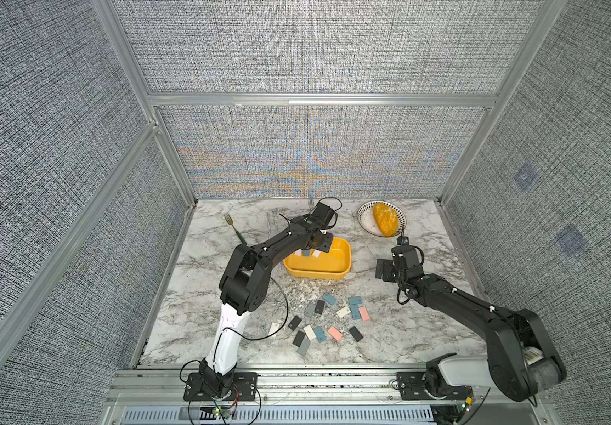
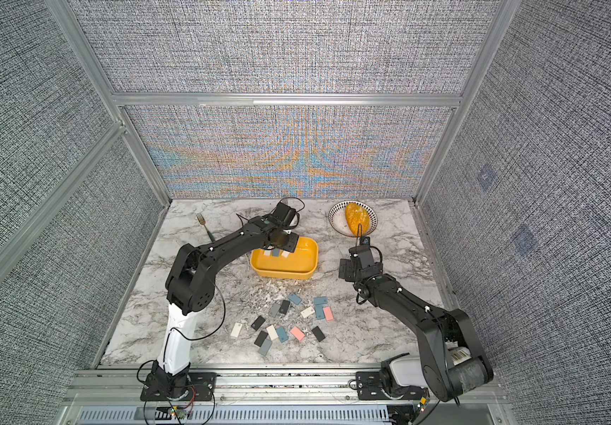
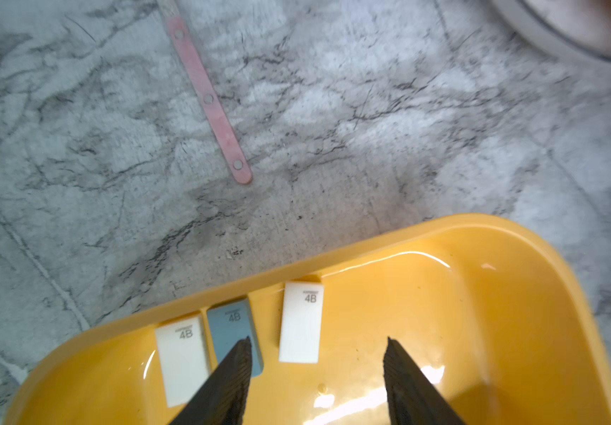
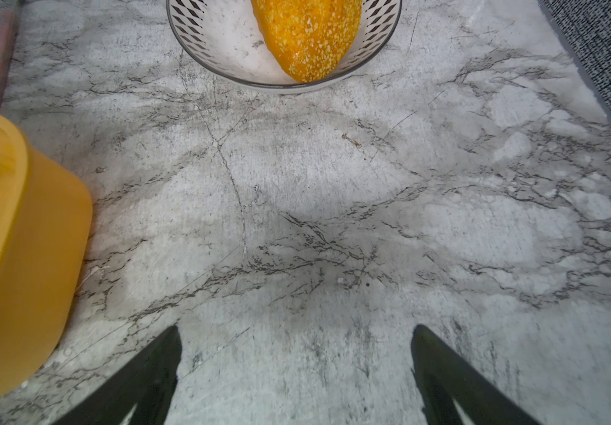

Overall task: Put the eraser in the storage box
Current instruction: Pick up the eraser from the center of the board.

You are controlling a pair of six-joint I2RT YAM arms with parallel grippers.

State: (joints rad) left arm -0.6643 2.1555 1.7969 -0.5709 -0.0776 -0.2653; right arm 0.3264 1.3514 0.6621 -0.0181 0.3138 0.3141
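Note:
The storage box (image 1: 333, 262) (image 2: 298, 259) is a shallow yellow tub in mid-table. Three erasers marked 4B lie flat inside it along one wall. One is a white eraser (image 3: 301, 322) set slightly apart. Beside it lie a blue-grey eraser (image 3: 232, 327) and another white eraser (image 3: 182, 353). My left gripper (image 3: 318, 340) (image 1: 321, 245) hangs open over the box, holding nothing and touching none of them. My right gripper (image 4: 296, 327) (image 1: 384, 270) stands open over bare marble to the right of the box (image 4: 20, 239). Several more erasers (image 1: 335, 333) lie scattered on the near table.
A white patterned bowl (image 1: 364, 224) (image 4: 223, 55) holding an orange speckled loaf (image 1: 383, 219) stands at the back right. A fork (image 1: 233, 228) lies at the back left. A pink-handled utensil (image 3: 206, 95) lies behind the box. Fabric walls enclose the table.

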